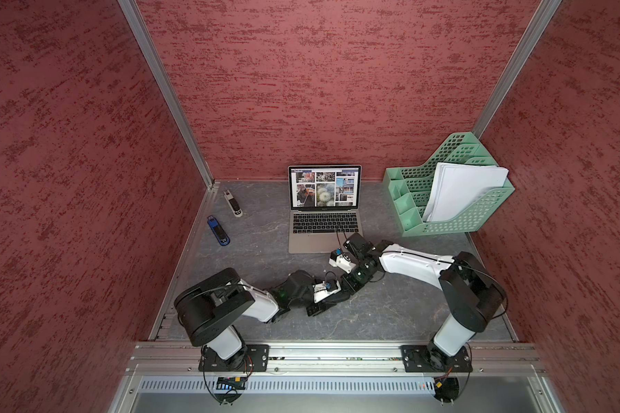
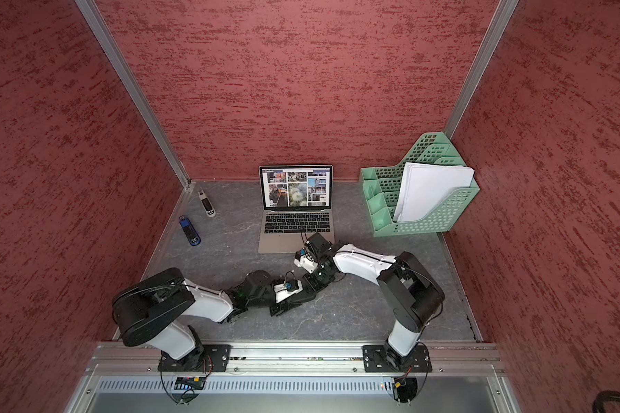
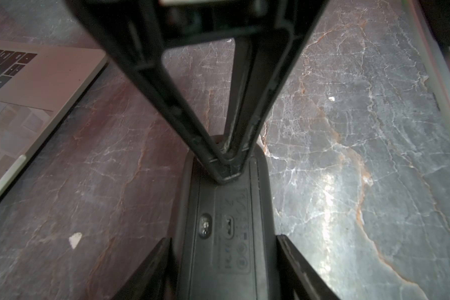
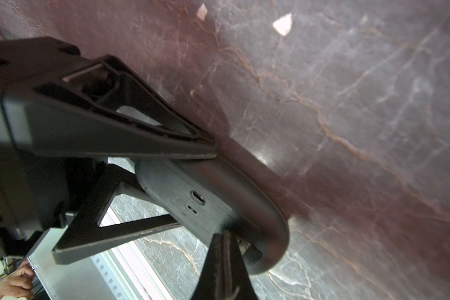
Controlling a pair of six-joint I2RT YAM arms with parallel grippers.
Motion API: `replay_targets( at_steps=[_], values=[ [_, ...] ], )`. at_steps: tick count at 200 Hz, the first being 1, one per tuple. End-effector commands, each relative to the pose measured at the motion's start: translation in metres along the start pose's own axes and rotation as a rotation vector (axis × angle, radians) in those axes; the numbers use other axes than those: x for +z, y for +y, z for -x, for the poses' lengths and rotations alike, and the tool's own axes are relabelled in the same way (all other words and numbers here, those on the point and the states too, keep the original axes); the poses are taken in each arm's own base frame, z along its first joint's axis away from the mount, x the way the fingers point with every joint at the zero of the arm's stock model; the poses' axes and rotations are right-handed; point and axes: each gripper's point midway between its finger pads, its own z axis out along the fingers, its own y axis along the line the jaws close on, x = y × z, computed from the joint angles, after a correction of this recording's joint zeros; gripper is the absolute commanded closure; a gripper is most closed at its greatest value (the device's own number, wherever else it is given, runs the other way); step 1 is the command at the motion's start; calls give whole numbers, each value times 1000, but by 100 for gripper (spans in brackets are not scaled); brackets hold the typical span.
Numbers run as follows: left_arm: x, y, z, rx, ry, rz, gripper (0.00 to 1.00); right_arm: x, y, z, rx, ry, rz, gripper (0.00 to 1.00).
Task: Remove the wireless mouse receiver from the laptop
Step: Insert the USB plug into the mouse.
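Left tool (image 3: 224, 237) clamps the upturned mouse (image 4: 218, 192) by its sides; right tool (image 3: 226, 171), pinched shut, noses its end slot. The receiver isn't discernible (none shows at the laptop (image 3: 50, 78) edge in view). Likely tiny, light, rigid, slippery: pinch its stub.

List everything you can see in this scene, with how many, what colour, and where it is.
table: one, grey marbled, inside red walls.
laptop: one, silver-grey, open, back middle.
mouse: one, black, underside showing, in the left claw.
blue-and-black stick: one, left of the laptop.
white-and-black stick: one, near the back left corner.
file rack: one, green, right of the laptop.
papers: white stack, standing in the file rack.
wireless mouse receiver: none discernible.
left claw: one, black, closed on the mouse's sides.
right claw: one, black, shut, tips against the mouse's underside.
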Motion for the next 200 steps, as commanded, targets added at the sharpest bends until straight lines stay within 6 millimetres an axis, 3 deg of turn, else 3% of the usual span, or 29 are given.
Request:
replay_targets(
  at_steps=[1, 158, 179, 200],
  values=[
    [-1, -1, -7, -11, 27, 0, 40, -16, 5, 10, -34, -40, -26, 100],
    [-2, -1, -8, -7, 31, -3, 40, 10, -15, 1, -17, 35, -56, 100],
    [-2, -1, -8, -6, 30, -1, 40, 2, -11, 6, -34, 6, -56, 100],
    [-3, -1, -5, -3, 22, 1, 40, -27, -4, 19, -79, -74, -96, 100]
  ],
)
